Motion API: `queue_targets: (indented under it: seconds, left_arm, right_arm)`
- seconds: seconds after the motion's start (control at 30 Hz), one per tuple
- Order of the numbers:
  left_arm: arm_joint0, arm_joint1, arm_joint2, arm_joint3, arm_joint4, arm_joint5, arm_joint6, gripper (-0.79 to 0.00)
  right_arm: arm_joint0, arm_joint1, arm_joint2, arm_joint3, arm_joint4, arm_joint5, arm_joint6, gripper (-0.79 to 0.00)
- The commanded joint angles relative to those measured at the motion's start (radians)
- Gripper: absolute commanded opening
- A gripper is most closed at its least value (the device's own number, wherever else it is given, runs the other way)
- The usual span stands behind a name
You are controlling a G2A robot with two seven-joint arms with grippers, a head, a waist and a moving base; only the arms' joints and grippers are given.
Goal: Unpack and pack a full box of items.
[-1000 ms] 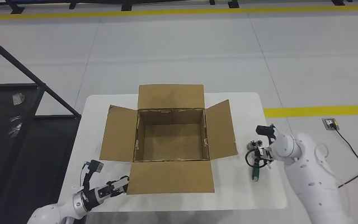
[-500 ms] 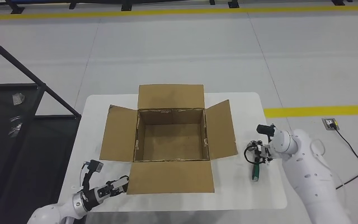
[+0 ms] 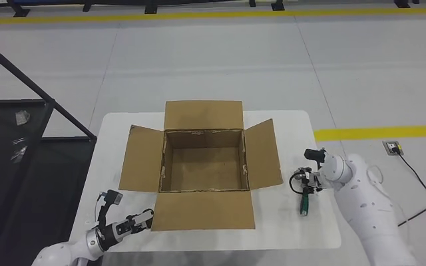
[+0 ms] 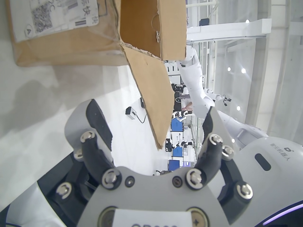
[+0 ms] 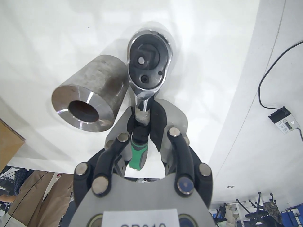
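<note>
A plain brown cardboard box (image 3: 203,166) sits on a white table (image 3: 279,226), its outer wall bearing a white label (image 4: 52,8) printed with black bars and a speckled black code square. At the box's three o'clock, the ratchet wrench (image 5: 148,64) shows a bright chrome head with a black centre and a green grip, beside a dull grey steel cylinder (image 5: 91,95) with a dark bore. Black fingers on silver plates mark the right gripper (image 5: 142,119) and left gripper (image 4: 152,116), while yellow lines (image 3: 200,13) stripe the pale grey floor (image 3: 200,60) at twelve o'clock.
</note>
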Motion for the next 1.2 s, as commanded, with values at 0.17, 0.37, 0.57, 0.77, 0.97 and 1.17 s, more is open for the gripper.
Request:
queue_targets:
  seconds: [0.17, 0.37, 0.57, 0.77, 0.97, 1.17]
  left_arm:
    - [0.002, 0.001, 0.001, -0.006, 0.004, 0.003, 0.003, 0.0]
    - [0.002, 0.003, 0.002, -0.009, 0.008, 0.006, 0.003, 0.0]
    - [0.002, 0.004, 0.009, -0.017, 0.024, 0.01, 0.002, 0.0]
    - [0.005, 0.005, 0.014, -0.023, 0.037, 0.009, 0.002, 0.0]
    - [0.015, 0.006, 0.018, -0.026, 0.04, 0.008, 0.009, -0.034]
    - [0.02, 0.004, 0.035, -0.03, 0.048, 0.007, 0.017, -0.428]
  right_arm:
    - [-0.012, 0.013, 0.03, -0.05, -0.008, 0.016, -0.028, -0.785]
    - [-0.091, 0.042, 0.114, -0.259, -0.042, 0.078, -0.08, -0.785]
    - [-0.259, 0.067, 0.224, -0.65, -0.111, 0.188, -0.176, -0.785]
    - [-0.381, 0.065, 0.287, -0.978, -0.122, 0.298, -0.38, -0.785]
    - [-0.483, 0.043, 0.262, -1.199, 0.007, 0.244, -0.773, -0.785]
    - [-0.454, 0.03, 0.134, -1.211, 0.033, 0.106, -0.859, -0.785]
